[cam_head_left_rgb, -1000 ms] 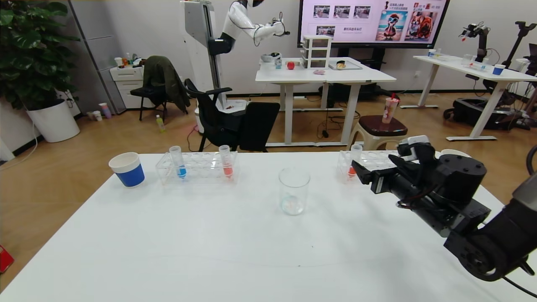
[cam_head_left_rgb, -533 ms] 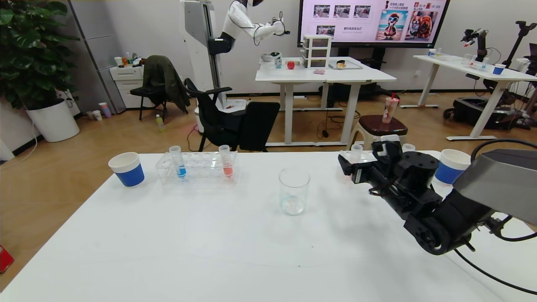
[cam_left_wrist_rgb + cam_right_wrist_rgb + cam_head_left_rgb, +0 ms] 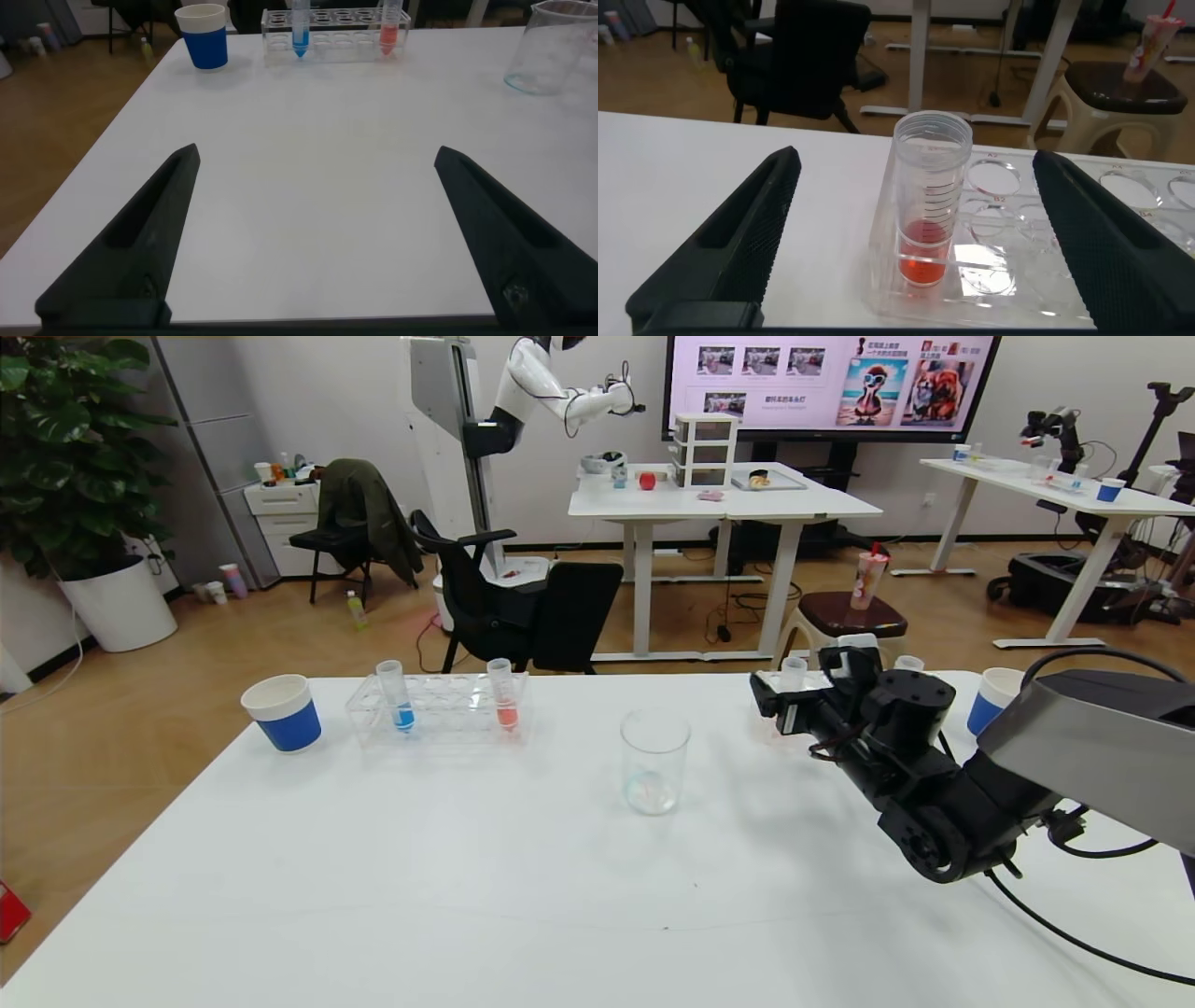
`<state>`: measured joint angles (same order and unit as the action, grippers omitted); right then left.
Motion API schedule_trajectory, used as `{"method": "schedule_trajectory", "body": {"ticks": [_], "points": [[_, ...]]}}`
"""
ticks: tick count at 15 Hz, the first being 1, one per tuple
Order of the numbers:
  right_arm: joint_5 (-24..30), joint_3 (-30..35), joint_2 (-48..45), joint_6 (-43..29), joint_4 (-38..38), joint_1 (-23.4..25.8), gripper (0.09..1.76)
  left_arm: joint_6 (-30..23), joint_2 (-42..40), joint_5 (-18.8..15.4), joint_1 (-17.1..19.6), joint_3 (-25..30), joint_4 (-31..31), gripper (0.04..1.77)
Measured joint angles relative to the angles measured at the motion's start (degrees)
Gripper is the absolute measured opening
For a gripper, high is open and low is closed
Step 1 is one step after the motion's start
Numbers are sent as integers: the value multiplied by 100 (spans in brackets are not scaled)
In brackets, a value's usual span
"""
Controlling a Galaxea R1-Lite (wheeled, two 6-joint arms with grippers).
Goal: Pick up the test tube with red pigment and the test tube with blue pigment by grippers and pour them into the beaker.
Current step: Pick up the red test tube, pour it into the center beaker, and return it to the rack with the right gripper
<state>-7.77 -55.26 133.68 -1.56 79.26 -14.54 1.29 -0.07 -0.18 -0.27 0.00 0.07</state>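
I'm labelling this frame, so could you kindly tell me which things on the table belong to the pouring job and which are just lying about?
Job in hand: orange-red tube, just ahead of the open right gripper; blue tube; beaker; left gripper, open, low over the table.

Lying about: pinker red tube sharing the blue tube's rack; left paper cup; right paper cup.

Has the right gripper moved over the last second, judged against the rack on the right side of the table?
Yes. The right gripper has advanced toward the far table edge; its open fingers now flank the test tube with red pigment in the right rack.
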Motion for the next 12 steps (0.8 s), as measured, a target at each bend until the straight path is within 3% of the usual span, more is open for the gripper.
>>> {"method": "schedule_trajectory", "body": {"ticks": [1, 2, 4, 5, 6, 7, 12], "points": [[-2, -61, 46, -1, 4, 5, 162, 0, 0, 2, 0, 0, 2, 175], [-13, -116, 94, 0, 12, 11, 135, 5, 0, 0, 0, 0, 2, 175], [-30, -193, 157, 7, 50, 7, 49, 2, 0, 0, 0, 0, 2, 175], [-20, -210, 173, 7, 56, 5, 31, 0, 0, 0, 0, 0, 2, 175], [-28, -212, 177, 11, 72, -9, 33, 5, 0, 0, 0, 0, 2, 175], [-39, -221, 177, 11, 85, -6, 52, 2, 0, 0, 0, 0, 2, 175], [-66, -251, -48, 49, -11, 30, 51, 0, 0, 0, 0, 0, 2, 175]]}}
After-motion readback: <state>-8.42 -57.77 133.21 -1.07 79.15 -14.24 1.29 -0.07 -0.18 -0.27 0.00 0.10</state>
